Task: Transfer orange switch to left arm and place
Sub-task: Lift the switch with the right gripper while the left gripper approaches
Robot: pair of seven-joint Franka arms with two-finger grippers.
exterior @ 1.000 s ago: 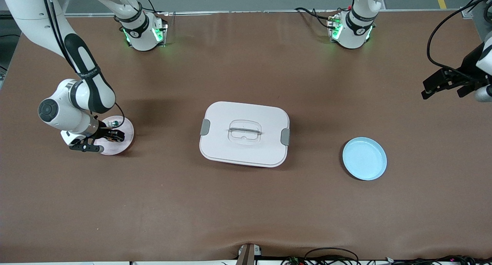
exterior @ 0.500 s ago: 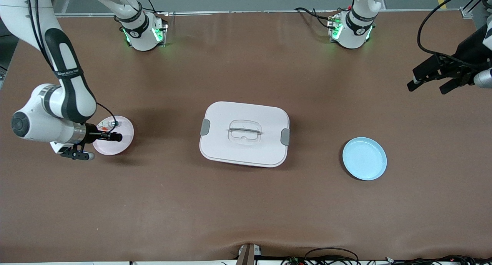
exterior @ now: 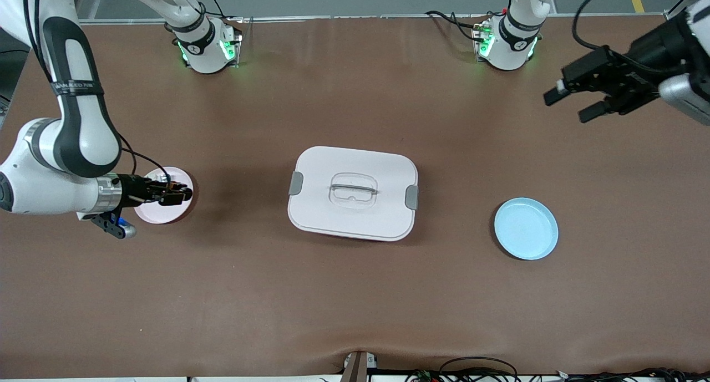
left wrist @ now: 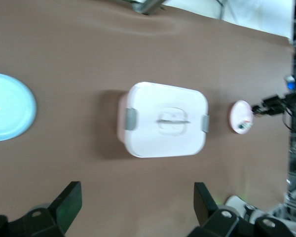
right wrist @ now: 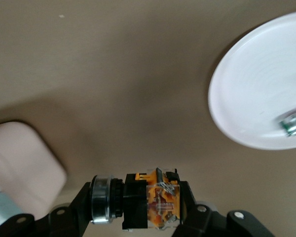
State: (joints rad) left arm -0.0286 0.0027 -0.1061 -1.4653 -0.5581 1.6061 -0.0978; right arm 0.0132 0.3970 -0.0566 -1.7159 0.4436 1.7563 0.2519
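Note:
My right gripper (exterior: pixel 182 194) is shut on the orange switch (exterior: pixel 171 193), holding it level over the edge of a pink plate (exterior: pixel 157 214) at the right arm's end of the table. The right wrist view shows the black-and-orange switch (right wrist: pixel 150 200) clamped between the fingers, metal ring end sideways. The white box (exterior: pixel 353 192) sits lidded mid-table, between the two arms. My left gripper (exterior: pixel 570 101) hangs open over bare table at the left arm's end; its wrist view shows two spread fingertips (left wrist: pixel 69 201) with nothing between them and the box (left wrist: pixel 165 120) farther off.
A small white-and-green component (exterior: pixel 162 177) lies on the pink plate (right wrist: pixel 256 98). A light blue plate (exterior: pixel 526 228) sits empty between the box and the left arm's end, nearer the front camera. Brown table surface surrounds everything.
The right gripper has lifted the switch off the pink plate and turned, pointing toward the box. The left gripper has swung in over the table toward the middle.

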